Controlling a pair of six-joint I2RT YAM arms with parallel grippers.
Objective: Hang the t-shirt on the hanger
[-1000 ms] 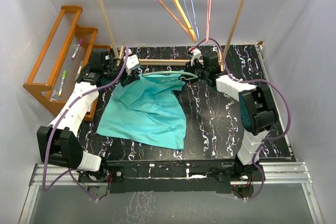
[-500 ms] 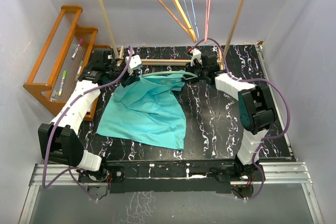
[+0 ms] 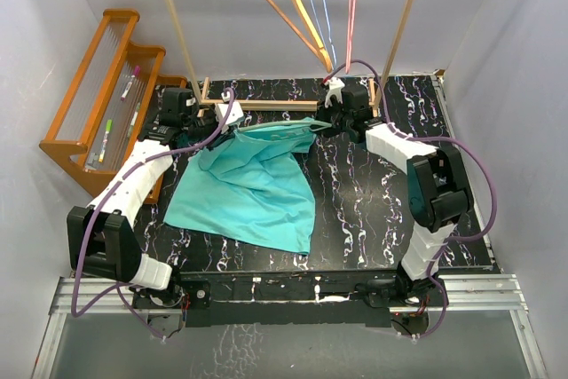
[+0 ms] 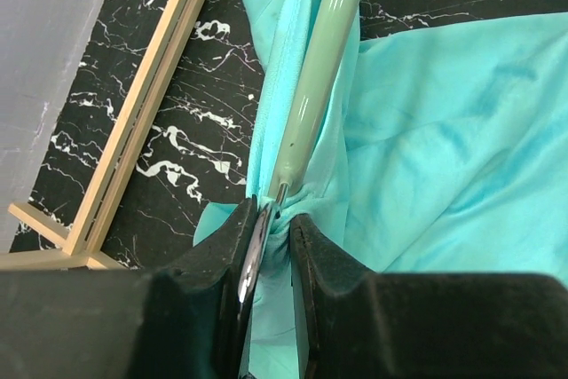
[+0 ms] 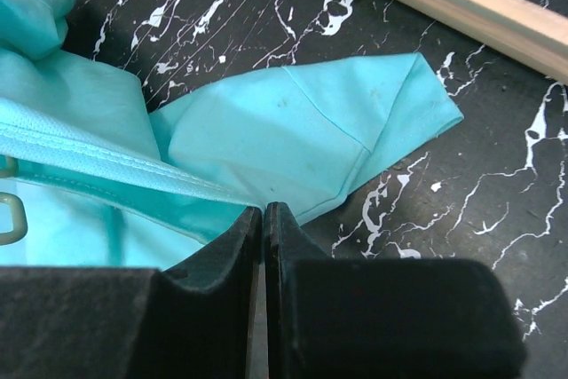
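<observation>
- The black marbled table (image 3: 382, 210) carries everything; the t-shirt (image 3: 248, 188) lies left of its centre, most of the body spread flat toward the near edge, the far edge lifted and pulled into a line just in front of the wooden rail (image 3: 266, 105).
- The hanger (image 4: 319, 68) sits along that lifted edge; in the left wrist view its pale bar runs through the cloth with teal fabric folded on both sides, so this end looks to be inside the garment; how far the other end is covered I cannot tell.
- The left gripper (image 4: 271, 219) has its jaws nearly together, gripping the hanger's metal hook right where it meets the bar.
- The right gripper (image 5: 264, 210) has its jaws pressed flat together; the stitched hem (image 5: 106, 161) runs straight into their tips, so it appears to nip the shirt's edge; a short sleeve (image 5: 355, 122) lies flat on the table just beyond.
- The step in hand, as I judge it, is drawing the shirt's opening over the hanger's shoulders; to do it well, treat the left side as a steady anchor; move the right side outward and slightly upward so the hem slides over the bar rather than dragging it; hold the edge taut but not strained, since so thin a pinch could slip; watch that the sleeve does not fold under.
</observation>
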